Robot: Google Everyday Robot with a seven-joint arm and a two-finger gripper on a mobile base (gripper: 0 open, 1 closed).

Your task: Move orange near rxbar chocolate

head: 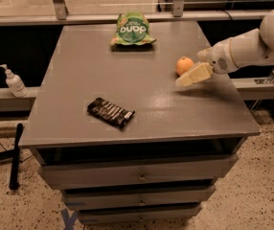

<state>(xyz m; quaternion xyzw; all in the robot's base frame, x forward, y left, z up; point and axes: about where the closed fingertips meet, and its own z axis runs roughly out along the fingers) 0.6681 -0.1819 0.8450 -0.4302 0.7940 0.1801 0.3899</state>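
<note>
The orange (pixel 184 64) sits on the grey tabletop (pixel 142 85) toward its right side. The rxbar chocolate (pixel 110 112), a black glossy wrapper, lies flat near the front left of the tabletop, well apart from the orange. My gripper (pixel 187 79) comes in from the right on a white arm (pixel 252 47). Its cream finger (pixel 194 74) reaches just in front of and right of the orange, very close to it, low over the table.
A green snack bag (pixel 132 28) lies at the back middle of the tabletop. The table is a drawer cabinet (pixel 139 176). A sanitizer bottle (pixel 14 82) stands on a ledge at left. A dark pole (pixel 15 155) leans on the floor at left.
</note>
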